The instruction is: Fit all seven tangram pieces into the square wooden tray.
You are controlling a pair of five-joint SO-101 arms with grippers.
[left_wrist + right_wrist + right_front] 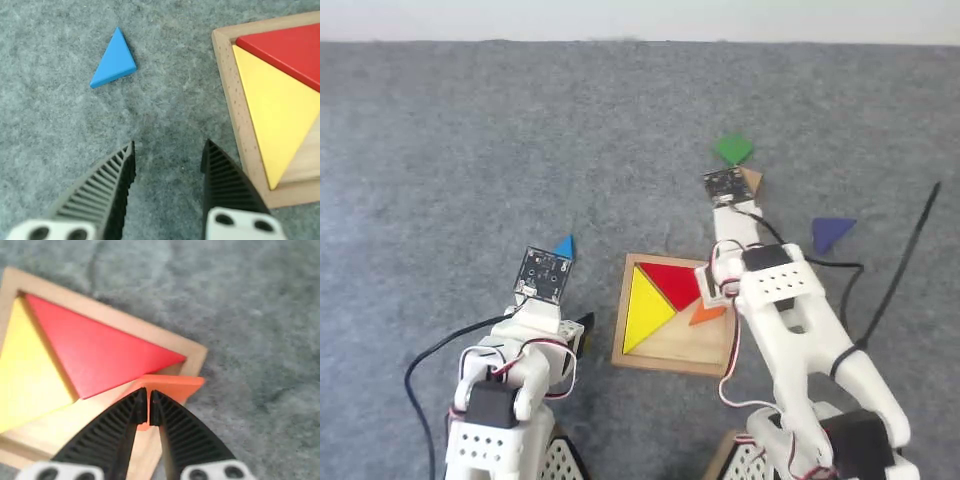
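Note:
The square wooden tray (665, 358) (227, 75) (197, 351) holds a yellow triangle (645, 308) (277, 110) (25, 370) and a red triangle (672, 282) (290, 47) (95, 355). My right gripper (149, 392) (712, 300) is shut on an orange piece (172, 386) (708, 314), which overlaps the tray's right rim beside the red triangle's tip. My left gripper (170, 150) stands open over bare carpet left of the tray, nothing between its fingers. A light blue triangle (114, 61) (564, 246) lies beyond it.
Past the tray's far right corner lie a green piece (733, 150) and a tan piece (751, 181). A dark blue triangle (832, 233) sits further right. Black cables trail by both arm bases. Grey carpet covers the table.

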